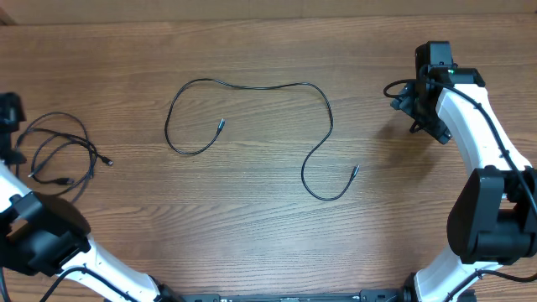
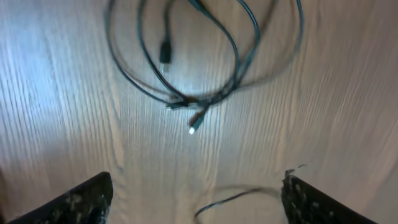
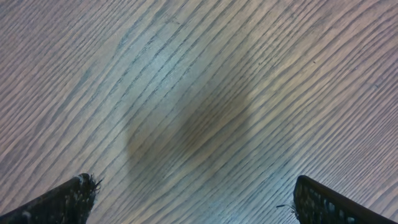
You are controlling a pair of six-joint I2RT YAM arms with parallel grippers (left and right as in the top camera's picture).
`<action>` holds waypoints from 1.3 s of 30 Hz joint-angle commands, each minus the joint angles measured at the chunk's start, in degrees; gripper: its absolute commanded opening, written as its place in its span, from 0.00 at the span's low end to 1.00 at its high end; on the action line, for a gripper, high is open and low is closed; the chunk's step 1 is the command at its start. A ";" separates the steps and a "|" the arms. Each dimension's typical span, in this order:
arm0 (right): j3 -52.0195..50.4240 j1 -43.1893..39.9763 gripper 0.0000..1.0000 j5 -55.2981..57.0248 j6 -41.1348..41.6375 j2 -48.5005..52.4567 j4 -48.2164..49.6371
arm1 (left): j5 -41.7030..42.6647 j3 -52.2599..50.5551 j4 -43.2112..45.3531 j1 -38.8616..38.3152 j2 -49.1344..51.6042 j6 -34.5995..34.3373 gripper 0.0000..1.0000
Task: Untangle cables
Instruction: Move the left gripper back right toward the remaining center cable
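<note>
Wooden table (image 1: pixel 252 243), one black cable (image 1: pixel 331 122) spread loose mid-table, second cable (image 2: pixel 236 56) looped at left edge, left gripper (image 2: pixel 196 186) wide, holding nothing, right gripper (image 3: pixel 193 186) wide over bare wood.

One loose cable (image 1: pixel 331 122), one tangled cable bundle (image 1: pixel 60 141) and two robot arms (image 1: pixel 42 236) (image 1: pixel 480 143) were counted on a single wooden table (image 1: pixel 252 243).

- We see a long thin black cord (image 1: pixel 252 86) lying spread out alone mid-table on the brown wooden tabletop (image 1: pixel 252 235).
- We see a looped bundle of thin black cords (image 1: pixel 60 141) at the table's far left, well apart from that cord.
- We put the left gripper (image 2: pixel 198 199) just beside the bundle and the right gripper (image 3: pixel 194 199) over bare wood at the far right.
</note>
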 commanded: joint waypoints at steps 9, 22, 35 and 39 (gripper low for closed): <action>-0.11 0.02 1.00 0.57 0.42 -0.48 0.11 | -2.47 -0.26 -0.26 -16.59 -0.28 21.42 0.24; -0.11 0.02 1.00 0.57 0.39 -0.48 0.11 | -2.56 -0.26 2.58 -36.96 0.13 33.86 0.07; -0.11 0.02 1.00 -10.67 0.44 -0.48 15.32 | -3.96 -0.26 1.84 -46.56 6.45 37.64 0.17; -0.11 0.02 1.00 -26.51 0.42 -0.48 15.98 | -3.72 -0.26 0.42 -47.28 9.20 38.38 0.04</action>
